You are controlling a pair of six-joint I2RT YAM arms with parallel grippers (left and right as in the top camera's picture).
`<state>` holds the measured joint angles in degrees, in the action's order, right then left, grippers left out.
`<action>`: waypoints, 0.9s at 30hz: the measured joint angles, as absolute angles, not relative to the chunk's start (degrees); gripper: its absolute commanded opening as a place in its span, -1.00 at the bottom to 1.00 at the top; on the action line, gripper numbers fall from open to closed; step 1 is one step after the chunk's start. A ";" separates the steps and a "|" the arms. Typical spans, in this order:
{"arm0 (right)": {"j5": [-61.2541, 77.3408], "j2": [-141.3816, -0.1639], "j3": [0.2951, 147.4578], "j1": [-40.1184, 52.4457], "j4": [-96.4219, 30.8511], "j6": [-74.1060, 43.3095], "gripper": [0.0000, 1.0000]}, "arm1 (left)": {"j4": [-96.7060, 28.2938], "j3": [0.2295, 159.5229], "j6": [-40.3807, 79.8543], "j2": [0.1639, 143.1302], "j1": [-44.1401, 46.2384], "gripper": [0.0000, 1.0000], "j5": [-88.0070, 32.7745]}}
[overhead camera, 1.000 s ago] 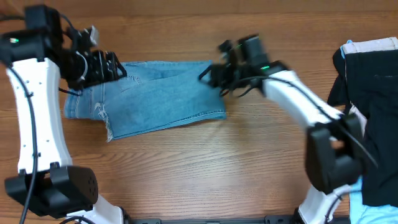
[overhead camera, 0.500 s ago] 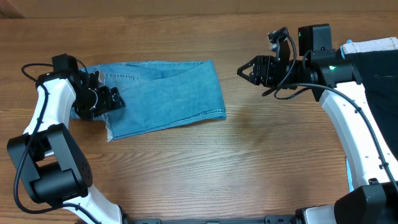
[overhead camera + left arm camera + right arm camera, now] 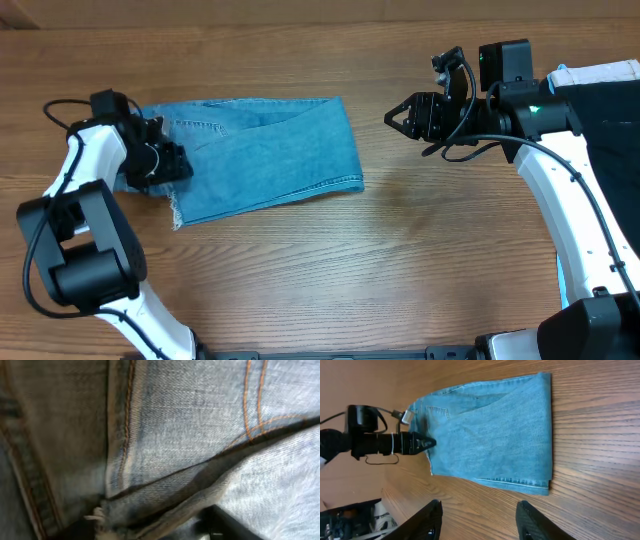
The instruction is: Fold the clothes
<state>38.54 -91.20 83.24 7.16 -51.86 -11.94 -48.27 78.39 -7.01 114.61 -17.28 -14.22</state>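
Note:
The light-blue jeans [image 3: 265, 160] lie folded into a wide band on the wooden table, left of centre. My left gripper [image 3: 168, 160] is low on their left end. In the left wrist view, denim with orange stitching [image 3: 190, 425] fills the frame, and a fold of it lies between the spread fingers [image 3: 150, 527]. My right gripper [image 3: 395, 118] is open and empty, off the jeans' right edge. In the right wrist view its fingers [image 3: 480, 515] hang over bare wood, with the jeans [image 3: 495, 435] beyond them.
A pile of dark and light clothes [image 3: 600, 110] lies at the table's right edge, beside the right arm. The left arm [image 3: 385, 442] shows in the right wrist view at the jeans' far end. Bare wood [image 3: 350, 270] lies in front of the jeans.
The right arm drew back from the jeans' right edge, then held still. The left gripper came down from the jeans' top left corner to their left end.

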 measured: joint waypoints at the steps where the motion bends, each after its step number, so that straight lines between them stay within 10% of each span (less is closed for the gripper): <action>1: 38.52 -91.20 83.24 7.16 -51.88 -11.94 0.01 | -48.64 78.41 -7.20 115.09 -17.41 -0.42 -15.03; 4: 38.39 -91.20 83.24 7.16 -51.86 -11.99 0.00 | -49.67 78.43 -7.51 115.26 -17.78 -0.73 -17.15; 13: 37.23 -91.20 83.24 7.16 -51.86 -11.99 0.00 | -63.13 88.36 -8.86 115.77 -17.74 -0.81 -19.22; 21: 36.58 -91.20 83.24 7.16 -51.86 -11.97 -0.01 | -67.75 96.16 -9.72 115.81 -17.72 -0.53 -19.79; 25: 36.51 -91.20 83.24 7.16 -51.18 -11.97 -0.01 | -68.62 96.16 -9.85 115.81 -17.72 -0.87 -19.79; 26: 36.45 -91.20 83.24 7.16 -50.87 -11.97 -0.01 | -68.64 96.16 -10.02 115.81 -17.72 -0.87 -19.77; 27: 36.42 -91.20 83.24 7.16 -50.85 -11.97 -0.01 | -68.66 96.18 -10.31 115.81 -17.72 -0.44 -19.77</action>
